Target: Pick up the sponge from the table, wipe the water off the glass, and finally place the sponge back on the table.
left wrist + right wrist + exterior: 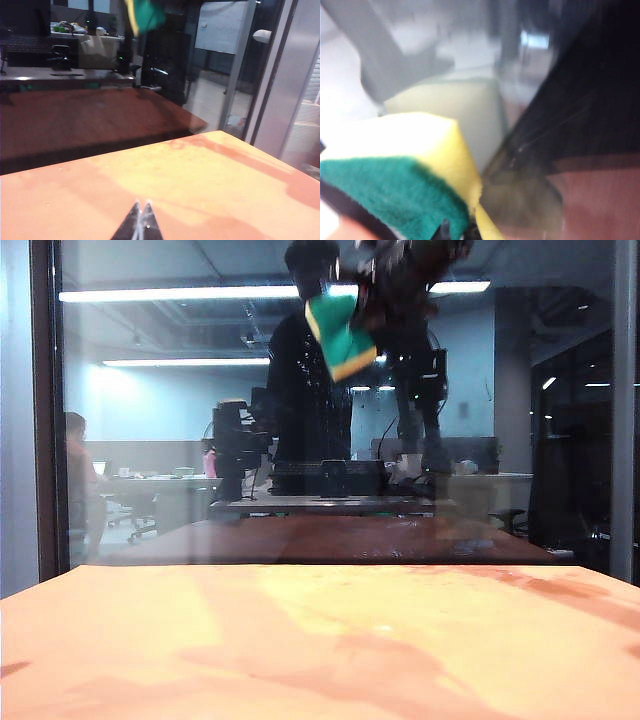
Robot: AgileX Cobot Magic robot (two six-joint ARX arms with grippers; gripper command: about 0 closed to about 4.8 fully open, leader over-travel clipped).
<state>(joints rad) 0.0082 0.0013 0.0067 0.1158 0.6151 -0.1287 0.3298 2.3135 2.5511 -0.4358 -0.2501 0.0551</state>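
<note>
**Sponge Raised to the Top of the Pane**

Resting low over the bare table (210, 180), the left gripper (140, 220) showed only its two dark fingertips, drawn together to a point with nothing between them. Nothing lay on the orange-tan tabletop (320, 640) in the exterior view either.

Beyond the table's far edge stood one glass (150, 440), a tall pane with a dark frame at its sides, mirroring a bluish office with two ceiling strip lights and a darker copy of the tabletop. High on it, near the top of the exterior view, the right gripper (375, 310) held the one sponge (341, 332) tilted, its green face and a pale cream edge showing. The gripper itself was a dark blur, cut off by the frame's top edge, and could not be told apart from the dark figure mirrored behind it.

The right wrist camera showed the sponge (395, 185) from close by, clamped at its lower end in the nearly closed right gripper (457, 232), yellow foam above the green scouring layer, with a paler mirrored copy just past it in the glass (580, 110). Whether the sponge touched the pane could not be told. The water (305, 390) showed only as faint specks against the dark figure.
</note>
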